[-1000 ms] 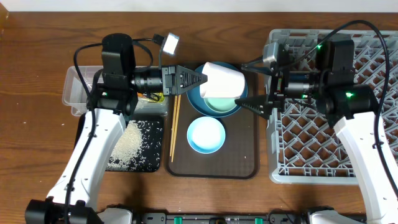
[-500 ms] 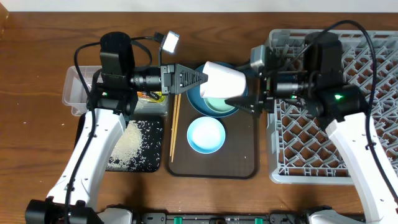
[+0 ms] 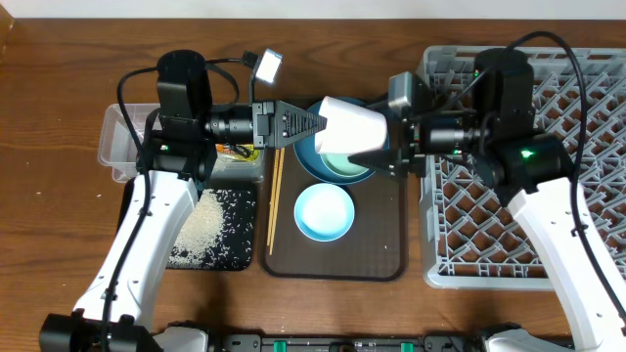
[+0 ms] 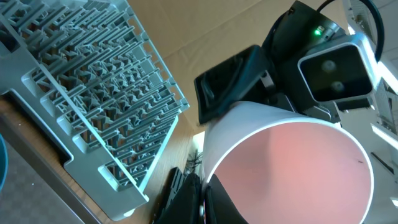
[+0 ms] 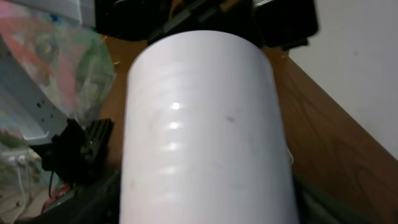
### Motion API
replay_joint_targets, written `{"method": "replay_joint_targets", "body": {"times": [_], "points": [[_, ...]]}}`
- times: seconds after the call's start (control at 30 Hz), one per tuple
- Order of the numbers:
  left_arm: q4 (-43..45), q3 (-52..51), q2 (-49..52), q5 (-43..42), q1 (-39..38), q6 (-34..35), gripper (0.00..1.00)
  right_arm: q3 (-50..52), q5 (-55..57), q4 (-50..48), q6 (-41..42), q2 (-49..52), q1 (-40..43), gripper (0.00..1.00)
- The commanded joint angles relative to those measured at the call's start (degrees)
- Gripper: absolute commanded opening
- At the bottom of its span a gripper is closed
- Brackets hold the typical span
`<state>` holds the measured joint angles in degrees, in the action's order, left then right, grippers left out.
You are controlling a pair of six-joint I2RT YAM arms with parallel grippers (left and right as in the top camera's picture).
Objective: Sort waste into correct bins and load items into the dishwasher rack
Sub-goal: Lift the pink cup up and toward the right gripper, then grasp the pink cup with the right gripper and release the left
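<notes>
1. Above the dark blue bowl (image 3: 305, 156), at the back of the brown serving tray (image 3: 381, 244), the small pink cup (image 3: 350, 127) is held on its side between the two arms, with its mouth turned towards the left arm.
2. The left gripper (image 3: 315, 123) pinches the cup's rim, one finger inside the mouth and one outside. The left wrist view shows the cup's (image 4: 292, 168) pink inside and white outer wall.
3. The right gripper (image 3: 386, 142) is closing round the cup's closed end. In the left wrist view one of its black pads (image 4: 227, 87) lies flat against the white wall. In the right wrist view the cup (image 5: 205, 137) fills most of the frame.
4. A pale green bowl (image 3: 337, 164) sits inside the dark blue bowl, partly hidden under the cup.
5. The small light blue bowl (image 3: 324, 211) stands upright on the serving tray nearer the front, just apart from the stacked bowls.
6. The wooden chopsticks (image 3: 275, 196) lie side by side along the tray's left edge, running front to back.
7. Left of the serving tray, the clear tub (image 3: 117, 147) sits at the back. The yellow-green wrapper (image 3: 240, 152) is at its right end, mostly hidden by the left arm.
8. In front of the tub, the black tray (image 3: 249, 210) holds the loose rice grains (image 3: 201, 230).
9. The grey dishwasher rack (image 3: 587, 147) stands just to the right of the serving tray, with the right arm reaching across it.
</notes>
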<state>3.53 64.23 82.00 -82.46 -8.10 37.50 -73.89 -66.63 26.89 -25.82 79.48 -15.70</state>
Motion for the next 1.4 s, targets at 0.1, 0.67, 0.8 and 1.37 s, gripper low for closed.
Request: {"method": "replay_joint_targets", "body": {"times": [0.1,0.67,0.8,1.37], "points": [[0.4,0.0,0.1,-1.1,0.0,-0.1,0.06,-1.0,-0.8,-0.2,0.1,0.3,-0.9,0.68],[0.4,0.0,0.1,6.6,0.1,-4.6,0.15,-1.0,21.0,0.3,18.9,0.3,-0.8,0.48],[-1.9,0.0,0.1,16.2,0.3,-6.5,0.17,-1.0,28.6,2.5,22.5,0.3,-0.8,0.47],[-14.3,0.0,0.1,43.6,1.0,-9.8,0.17,-1.0,23.8,7.2,29.2,0.3,-0.8,0.42]]}}
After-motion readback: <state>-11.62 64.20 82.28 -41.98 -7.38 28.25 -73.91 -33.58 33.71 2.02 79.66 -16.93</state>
